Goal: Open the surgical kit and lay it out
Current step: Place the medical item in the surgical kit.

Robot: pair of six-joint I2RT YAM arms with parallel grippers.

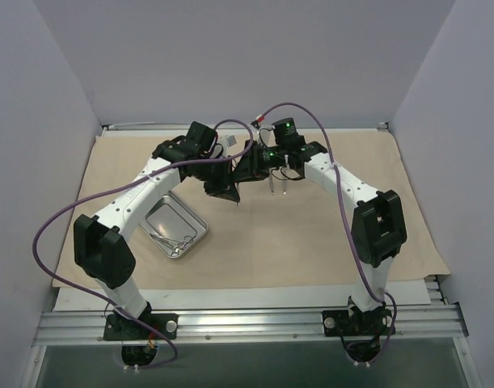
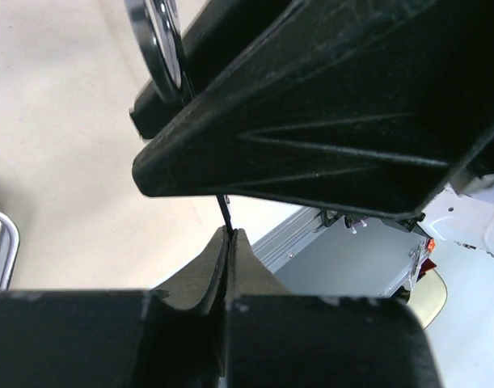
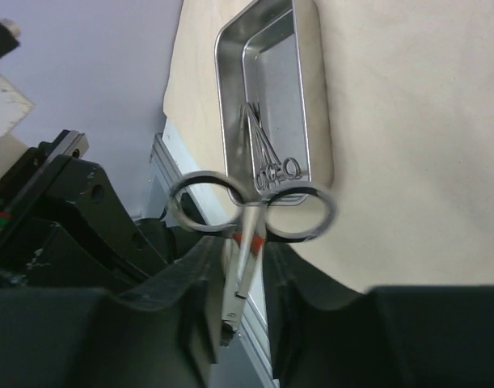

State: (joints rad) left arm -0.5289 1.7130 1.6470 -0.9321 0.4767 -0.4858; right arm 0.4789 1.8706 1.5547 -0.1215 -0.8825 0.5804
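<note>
The beige cloth wrap (image 1: 311,242) lies spread flat over the table. The steel tray (image 1: 162,217) sits on its left part with several thin ring-handled instruments (image 1: 172,240) inside; the right wrist view shows the tray (image 3: 230,48) and those instruments (image 3: 275,170) too. Silver scissors (image 3: 255,206) are held in the air above the cloth's middle. My right gripper (image 3: 245,244) is closing on their shank just below the rings. My left gripper (image 2: 228,233) is shut on their thin dark blade end; one ring (image 2: 154,44) shows at the top. In the top view both grippers meet, left (image 1: 230,194) and right (image 1: 245,166).
Two thin silver rods (image 1: 279,186) show just below the right wrist over the cloth. An aluminium rail (image 1: 247,323) runs along the near edge. Grey walls close in the left, right and back. Purple cables (image 1: 48,226) loop off both arms.
</note>
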